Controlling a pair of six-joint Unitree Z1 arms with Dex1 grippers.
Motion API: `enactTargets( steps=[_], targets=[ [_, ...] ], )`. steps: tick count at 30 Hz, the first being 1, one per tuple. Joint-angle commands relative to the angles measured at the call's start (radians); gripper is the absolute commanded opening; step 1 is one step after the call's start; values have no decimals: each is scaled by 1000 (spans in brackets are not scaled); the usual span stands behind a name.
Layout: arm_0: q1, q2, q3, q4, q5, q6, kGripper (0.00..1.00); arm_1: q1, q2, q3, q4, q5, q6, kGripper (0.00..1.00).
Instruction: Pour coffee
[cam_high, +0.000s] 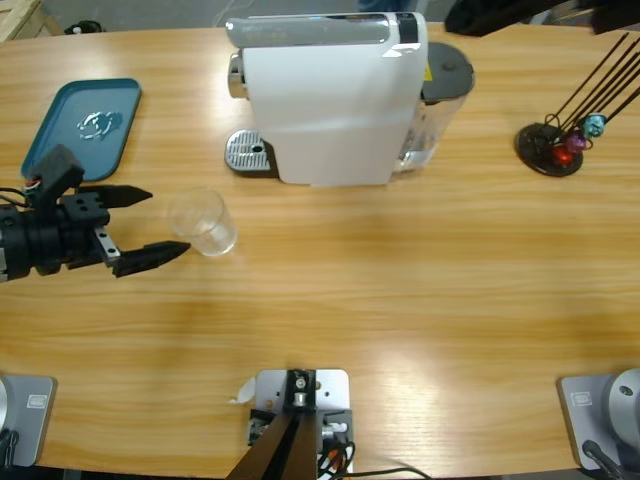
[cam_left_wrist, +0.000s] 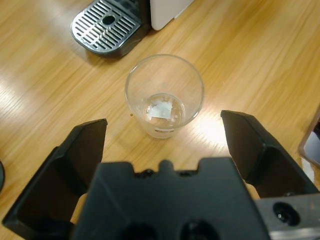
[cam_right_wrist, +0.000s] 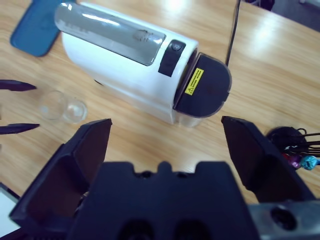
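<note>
A clear glass tumbler (cam_high: 203, 222) (cam_left_wrist: 164, 95) stands upright on the wooden table, in front of the white coffee machine (cam_high: 330, 95) (cam_right_wrist: 125, 65). No coffee shows in it; its bottom looks clear. My left gripper (cam_high: 168, 221) (cam_left_wrist: 162, 122) is open just left of the tumbler, its jaws pointing at the glass, one to each side and short of it. My right gripper (cam_right_wrist: 166, 124) is open with nothing in it, high above the table. The tumbler (cam_right_wrist: 62, 106) and the left jaws' tips appear small in the right wrist view.
The machine's metal drip grate (cam_high: 250, 152) (cam_left_wrist: 106, 25) lies just beyond the tumbler. A teal tray (cam_high: 60, 140) sits at the back left. A black capsule stand (cam_high: 552, 148) with coloured capsules is at the right. A dark part of an arm (cam_high: 495, 14) crosses the top edge.
</note>
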Motion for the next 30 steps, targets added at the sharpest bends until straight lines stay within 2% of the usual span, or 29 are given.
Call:
enactTargets(
  steps=[1,5,10,14,16,19,21,22,23,30],
  targets=[
    [-10,120,19,-62,20,9,954,-10,-78,53,-6,2,-11,1000],
    [-10,180,-6,-120,23,7,947,-10,-78,62,-7,2,-11,1000],
    [-20,214,24,-187,-53,10,945,-10,-74,72,-8,2,-11,1000],
    [-20,247,22,-225,-64,10,940,-10,-60,82,-17,8,-11,1000],
    [-20,271,24,-231,-59,12,792,-10,-58,81,-20,8,-11,1000],
    [-20,280,27,-231,-37,20,433,-14,-58,82,-22,11,-11,1000],
    [-21,281,31,-230,-34,23,291,-16,-57,83,-22,16,-11,1000],
    [-22,280,35,-230,-26,23,100,-17,-57,84,-24,16,-11,1000],
    [-22,279,37,-229,-23,23,21,-17,-57,84,-26,17,-10,1000],
    [-15,195,29,-192,43,20,0,-19,-61,101,-29,17,-3,1000]
  ],
)
